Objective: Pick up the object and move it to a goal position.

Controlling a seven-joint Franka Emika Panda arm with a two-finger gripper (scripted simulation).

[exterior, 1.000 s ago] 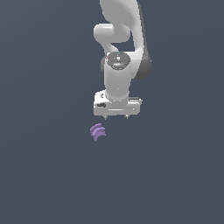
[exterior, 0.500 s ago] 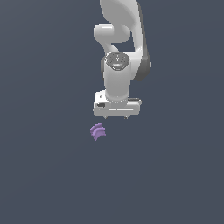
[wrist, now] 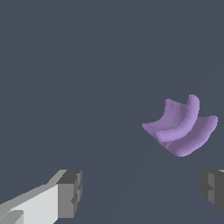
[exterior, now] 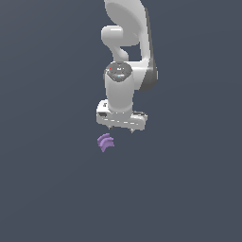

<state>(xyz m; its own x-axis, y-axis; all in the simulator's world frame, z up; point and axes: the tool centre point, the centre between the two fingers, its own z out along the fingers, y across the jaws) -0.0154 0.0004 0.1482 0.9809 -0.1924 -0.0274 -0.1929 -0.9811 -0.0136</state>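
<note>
We list one worktop (exterior: 52, 189), a plain dark slate surface carrying a single item; we see nothing else lying on it near the purple object (exterior: 106, 142), and nothing stands between that object and the arm. The object is a small fan-like piece of stacked arc-shaped ridges, lying on the worktop, free on all sides. From the object, the white arm (exterior: 127, 52) rises above and toward the exterior view's right, its wrist pointing straight down. The hand (exterior: 121, 129) hangs near the object, a little above it and offset to the exterior view's right, not touching it. In the wrist view we record the two dark fingertips (wrist: 70, 193) set wide apart, with bare worktop between them; the object (wrist: 181, 127) sits beyond the tips, nearer one finger than the other and outside the gap. The hand is fully spread and holds nothing.
</note>
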